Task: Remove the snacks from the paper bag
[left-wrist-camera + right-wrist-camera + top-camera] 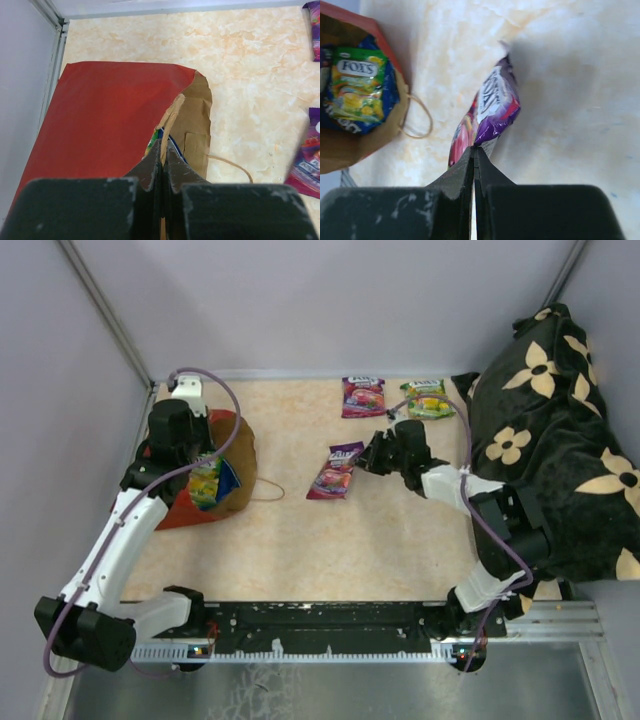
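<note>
Snacks lie partly inside and partly outside the red paper bag (pixel 228 445), which lies on its side at the left of the marbled table (pixel 300 540), its mouth facing the middle. The left gripper (pixel 162 148) is fully closed, its fingertips pinching the upper rim of the bag's mouth, where the brown kraft lining shows. Inside the mouth a green Fox's packet (pixel 356 84) rests on top of a blue chip bag (pixel 350 126). One thin loop handle (pixel 419 120) lies flat on the table just outside the opening.

The right gripper (pixel 474 149) is also closed tight, nipping the end seam of a purple Fox's packet (pixel 495 107) near the middle of the table, well apart from the bag. In the wrist view that packet is tilted, one side raised off the surface. Farther back, near the rear wall, a second purple packet (pixel 362 397) lies flat, and another green packet (pixel 428 400) lies to its right, just beside a black flowered cloth (pixel 550 440) heaped along the right side.
</note>
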### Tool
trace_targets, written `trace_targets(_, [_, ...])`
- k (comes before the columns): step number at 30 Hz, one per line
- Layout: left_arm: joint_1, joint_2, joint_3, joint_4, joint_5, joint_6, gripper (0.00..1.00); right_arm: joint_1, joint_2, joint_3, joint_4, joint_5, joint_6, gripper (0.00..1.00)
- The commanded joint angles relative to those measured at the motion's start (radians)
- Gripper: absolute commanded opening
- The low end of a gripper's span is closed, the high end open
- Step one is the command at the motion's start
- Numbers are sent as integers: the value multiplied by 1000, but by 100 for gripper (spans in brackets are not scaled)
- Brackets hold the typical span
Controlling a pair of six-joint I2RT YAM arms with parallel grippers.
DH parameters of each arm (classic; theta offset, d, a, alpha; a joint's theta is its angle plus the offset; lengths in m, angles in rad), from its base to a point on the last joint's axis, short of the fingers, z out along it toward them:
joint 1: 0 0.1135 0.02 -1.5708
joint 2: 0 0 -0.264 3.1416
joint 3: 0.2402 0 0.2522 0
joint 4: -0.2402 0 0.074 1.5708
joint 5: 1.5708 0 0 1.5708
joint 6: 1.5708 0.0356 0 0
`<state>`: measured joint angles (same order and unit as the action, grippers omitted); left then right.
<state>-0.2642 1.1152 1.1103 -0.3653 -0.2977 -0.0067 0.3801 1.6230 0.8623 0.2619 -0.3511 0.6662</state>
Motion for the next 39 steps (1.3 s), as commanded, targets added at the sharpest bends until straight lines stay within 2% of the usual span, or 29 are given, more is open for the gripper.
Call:
trace_targets(1, [8,19,30,-10,9,-10,0,-79,-31,86,-263,2,-194,0])
trace_targets(6, [26,4,15,6,-29,-1,0,-119,53,234,-439,196,-289,0])
trace_targets(7, [28,-4,4,19,-34,4,0,-119,87,288,-494,218,-307,6])
trace_targets(9, [29,-17,-26,48,-17,17,0,-119,126,395,-551,266,-327,47])
trace_targets(10, [29,-20,-38,57,-1,20,0,-119,125,420,-564,290,-331,62])
trace_targets(12, [29,-23,-53,67,23,20,0,-106,92,429,-560,348,-330,80])
trace_targets(14, [28,-30,-69,89,36,24,0,-80,50,406,-547,430,-323,88])
trace_targets(19, [28,-50,-75,99,69,-23,0,30,-23,316,-487,535,-373,88])
trace_targets(22, [28,-58,-89,103,110,-61,0,69,0,290,-462,493,-422,88])
trace_targets(26, [28,-52,-69,72,186,-87,0,124,61,304,-500,538,-448,88])
trace_targets(30, [28,-75,-63,44,170,-78,1,132,150,320,-542,567,-437,88])
trace_targets(39, [38,-97,-73,21,207,-94,1,102,297,352,-495,587,-415,88])
